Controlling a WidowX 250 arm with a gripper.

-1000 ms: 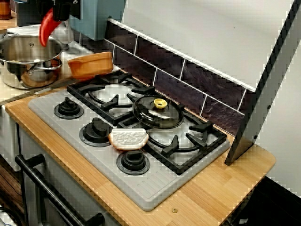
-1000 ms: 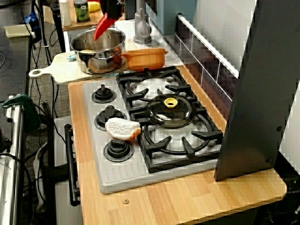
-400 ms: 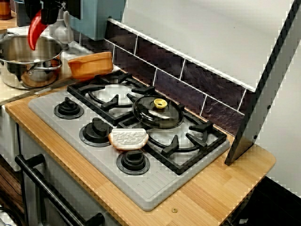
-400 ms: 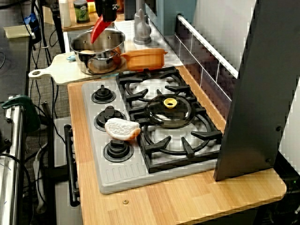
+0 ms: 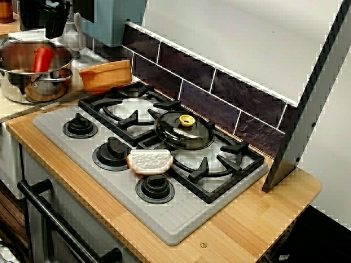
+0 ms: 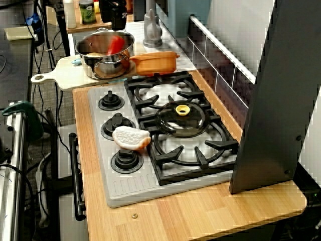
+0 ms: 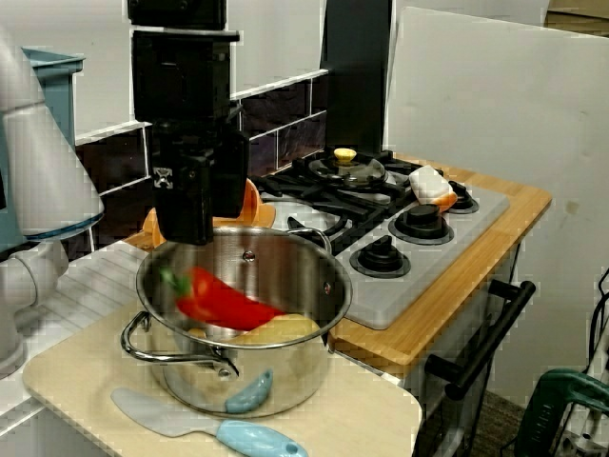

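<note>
- Hovering just over the pot [image 7: 285,328], your end effector [image 7: 195,228] is released and holds nothing.
- Pepper [image 7: 224,303] lies inside the pot, toward 9 o'clock, blurred.
- Step, as judged: pepper let go; any retreat calls for a straight rise clear of the rim.

Seen from beside the pot, the black hand [image 7: 190,227] hangs just above the far rim of the steel pot [image 7: 285,376], apart from everything; how its jaws stand cannot be told. Inside the pot is a blurred, tilted red pepper [image 7: 224,303], next to a pale yellow piece [image 7: 281,328]. The pot stands on a beige board [image 7: 366,419], with a light blue spatula [image 7: 224,433] in front. An orange dish [image 7: 250,205] sits behind the hand, and the stove [image 7: 476,224] lies beyond it.
</note>
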